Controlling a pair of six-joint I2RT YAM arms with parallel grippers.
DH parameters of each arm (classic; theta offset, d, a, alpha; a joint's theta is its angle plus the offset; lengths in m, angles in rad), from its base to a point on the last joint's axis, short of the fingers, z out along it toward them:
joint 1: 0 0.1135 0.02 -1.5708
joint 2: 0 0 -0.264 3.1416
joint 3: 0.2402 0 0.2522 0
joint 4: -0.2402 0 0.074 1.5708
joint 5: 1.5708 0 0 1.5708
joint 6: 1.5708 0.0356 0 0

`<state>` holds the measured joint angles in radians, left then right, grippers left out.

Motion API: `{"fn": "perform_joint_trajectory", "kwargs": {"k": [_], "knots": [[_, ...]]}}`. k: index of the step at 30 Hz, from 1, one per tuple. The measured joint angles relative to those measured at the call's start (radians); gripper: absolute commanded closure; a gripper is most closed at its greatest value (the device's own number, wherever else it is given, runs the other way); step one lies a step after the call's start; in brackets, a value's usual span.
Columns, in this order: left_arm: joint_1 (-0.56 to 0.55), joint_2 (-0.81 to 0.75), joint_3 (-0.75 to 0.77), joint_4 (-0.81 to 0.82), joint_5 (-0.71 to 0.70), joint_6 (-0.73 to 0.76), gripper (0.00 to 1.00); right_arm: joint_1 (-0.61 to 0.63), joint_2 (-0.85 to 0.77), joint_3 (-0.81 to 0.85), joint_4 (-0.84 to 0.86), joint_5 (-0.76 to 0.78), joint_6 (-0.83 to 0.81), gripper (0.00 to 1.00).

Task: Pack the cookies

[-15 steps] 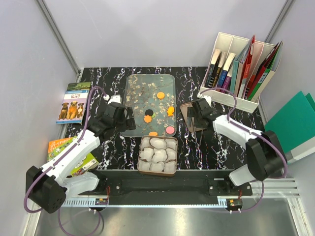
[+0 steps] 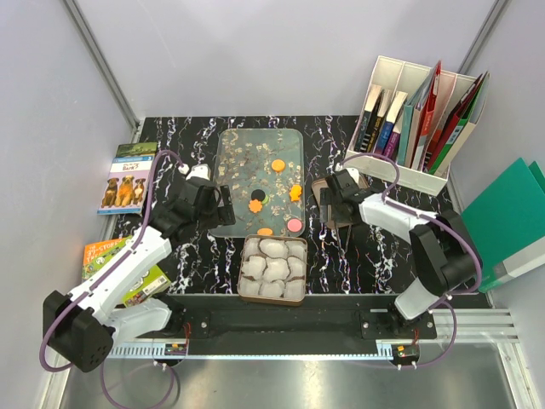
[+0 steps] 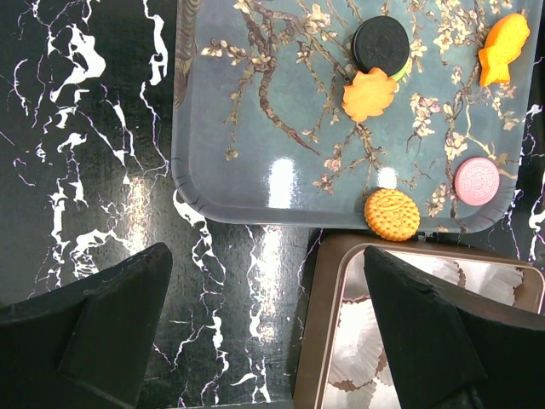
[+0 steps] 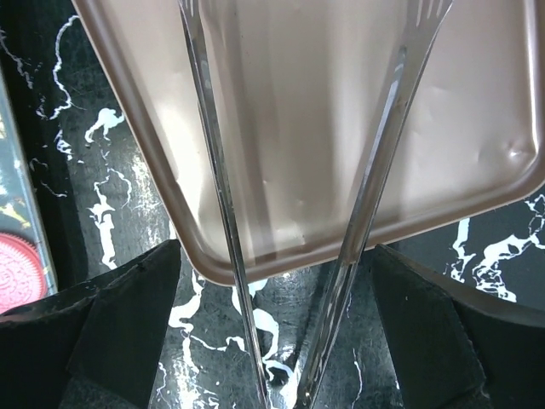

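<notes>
Several cookies lie on the blossom-patterned tray (image 2: 247,153): a black one (image 3: 381,44) over a green one, an orange flower (image 3: 370,94), an orange fish shape (image 3: 502,49), a pink one (image 3: 477,180) and a round orange one (image 3: 392,214) at the tray's near edge. My left gripper (image 3: 264,332) is open and empty over the table beside the tin (image 3: 328,290) of white paper cups. My right gripper (image 4: 272,332) is open, its fingers either side of metal tongs (image 4: 379,187) that lie on the tin lid (image 4: 341,102).
The tin (image 2: 242,274) sits at the near middle, and the lid (image 2: 322,189) is right of the tray. A white file rack of books (image 2: 409,128) stands at the back right. Booklets (image 2: 126,177) lie at the left edge.
My right arm has moved down a little, lowering its gripper over the lid and tongs. The left arm has hardly moved.
</notes>
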<state>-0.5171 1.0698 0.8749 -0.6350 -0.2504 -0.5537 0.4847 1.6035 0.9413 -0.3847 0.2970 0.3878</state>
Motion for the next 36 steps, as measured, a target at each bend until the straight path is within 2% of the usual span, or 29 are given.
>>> {"fn": "perform_joint_trajectory", "kwargs": {"k": [10, 28, 32, 36], "knots": [[0.0, 0.0, 0.0, -0.001, 0.008, 0.0, 0.02, -0.043, 0.045, -0.004, 0.027, -0.03, 0.028, 0.14], [0.0, 0.008, 0.0, -0.002, 0.016, 0.0, 0.02, -0.067, 0.056, -0.035, 0.092, -0.082, 0.04, 0.48], [0.0, 0.008, 0.0, -0.002, 0.016, 0.0, 0.02, -0.067, 0.019, -0.047, 0.076, -0.086, 0.043, 0.48], [0.0, 0.008, 0.0, -0.002, 0.016, -0.001, 0.02, -0.067, -0.088, -0.044, 0.035, -0.09, 0.049, 0.48]]}}
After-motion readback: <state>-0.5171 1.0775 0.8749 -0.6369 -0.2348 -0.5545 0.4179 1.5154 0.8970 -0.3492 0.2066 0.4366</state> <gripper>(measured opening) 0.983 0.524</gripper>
